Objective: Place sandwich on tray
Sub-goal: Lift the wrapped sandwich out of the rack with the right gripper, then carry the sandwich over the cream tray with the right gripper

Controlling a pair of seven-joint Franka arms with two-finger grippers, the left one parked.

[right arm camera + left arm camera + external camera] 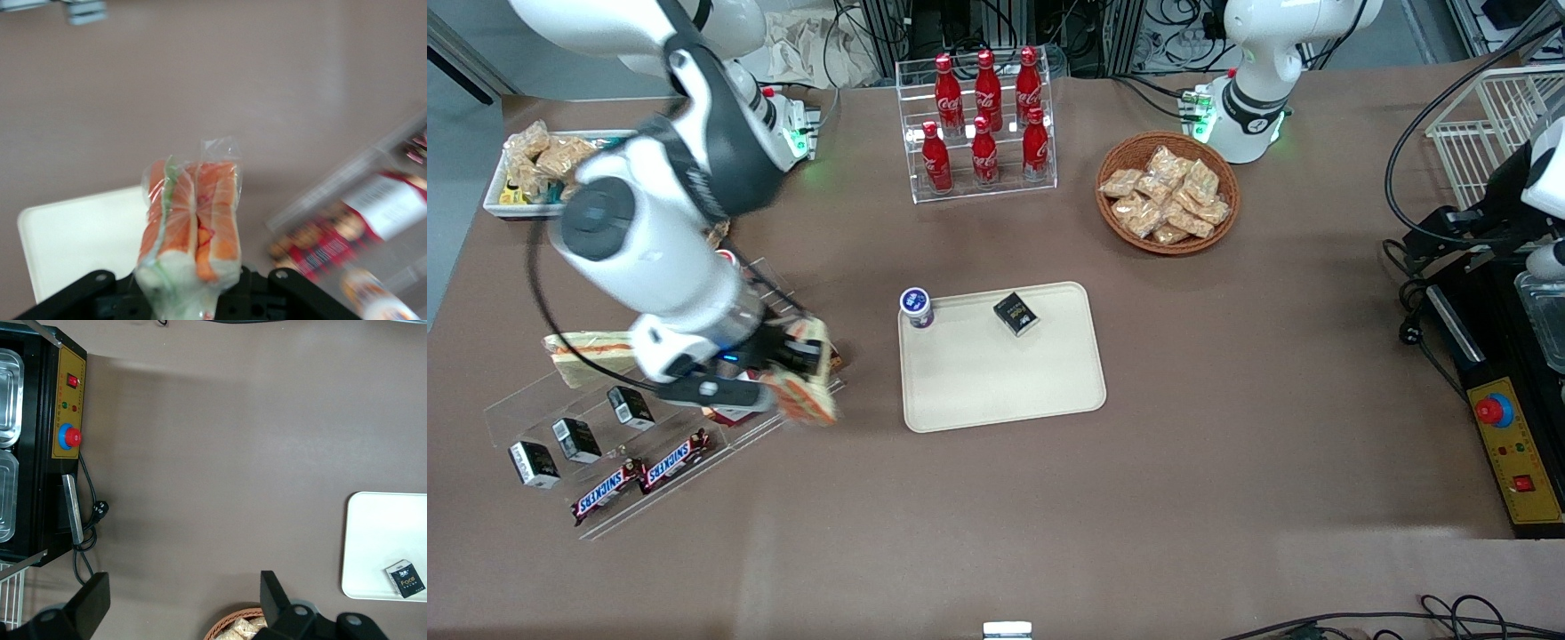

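Observation:
My right gripper is shut on the sandwich, a plastic-wrapped wedge with orange and green filling, and holds it above the table beside the clear display rack, toward the working arm's end from the tray. In the right wrist view the sandwich sits between the black jaws of the gripper. The cream tray lies at mid-table and also shows in the right wrist view. A second look-alike wedge lies on the rack, partly hidden by the arm.
On the tray stand a small purple-lidded cup and a black box. The clear rack holds black boxes and Snickers bars. A cola bottle stand, a snack basket and a white snack tub stand farther from the camera.

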